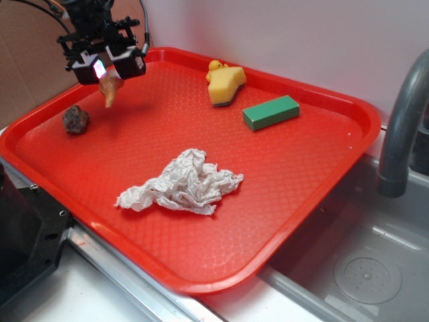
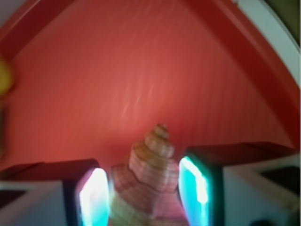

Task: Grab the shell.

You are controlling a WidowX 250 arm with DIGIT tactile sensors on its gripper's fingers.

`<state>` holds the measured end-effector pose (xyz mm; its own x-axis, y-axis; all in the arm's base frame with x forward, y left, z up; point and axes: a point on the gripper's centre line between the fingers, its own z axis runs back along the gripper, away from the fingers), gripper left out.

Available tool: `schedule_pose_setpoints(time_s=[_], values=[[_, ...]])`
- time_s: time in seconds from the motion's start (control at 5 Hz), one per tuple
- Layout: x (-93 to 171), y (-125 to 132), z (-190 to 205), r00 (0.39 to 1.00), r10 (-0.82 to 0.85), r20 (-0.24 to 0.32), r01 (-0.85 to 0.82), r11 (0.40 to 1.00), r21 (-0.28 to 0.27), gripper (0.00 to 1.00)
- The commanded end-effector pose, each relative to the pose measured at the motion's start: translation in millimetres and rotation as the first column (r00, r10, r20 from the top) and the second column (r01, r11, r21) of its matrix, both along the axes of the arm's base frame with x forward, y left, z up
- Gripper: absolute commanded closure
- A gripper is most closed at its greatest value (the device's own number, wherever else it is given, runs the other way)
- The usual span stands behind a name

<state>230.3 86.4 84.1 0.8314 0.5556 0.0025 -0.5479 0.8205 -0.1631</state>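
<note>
Over tray, exterior view: black robot gripper (image 1: 107, 67) holds small tan-orange spiral seashell (image 1: 110, 87) clear of the red plastic tray (image 1: 281, 221).
Shell axis: hangs downward from jaws, point lowest.
Wrist view: seashell (image 2: 148, 183) clamped between both pads (image 2: 91, 197), tip pointing away from the gripper.

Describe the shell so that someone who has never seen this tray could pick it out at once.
Start at the red tray and go to its far left corner, where the gripper hangs above the surface. The shell is the small tan-orange spiral cone clamped between its fingers, clear of the tray. The dark lumpy rock below it lies on the tray and has no spiral.
</note>
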Motion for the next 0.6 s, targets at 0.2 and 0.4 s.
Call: schedule_pose_setpoints(time_s=[0.2, 0.4], values=[[-44, -46, 98, 0.954, -0.277, 0.117, 0.267, 0.959, 0.093, 1.00], [-44, -35, 107, 0.947, -0.314, 0.071, 0.312, 0.949, 0.036, 1.00]])
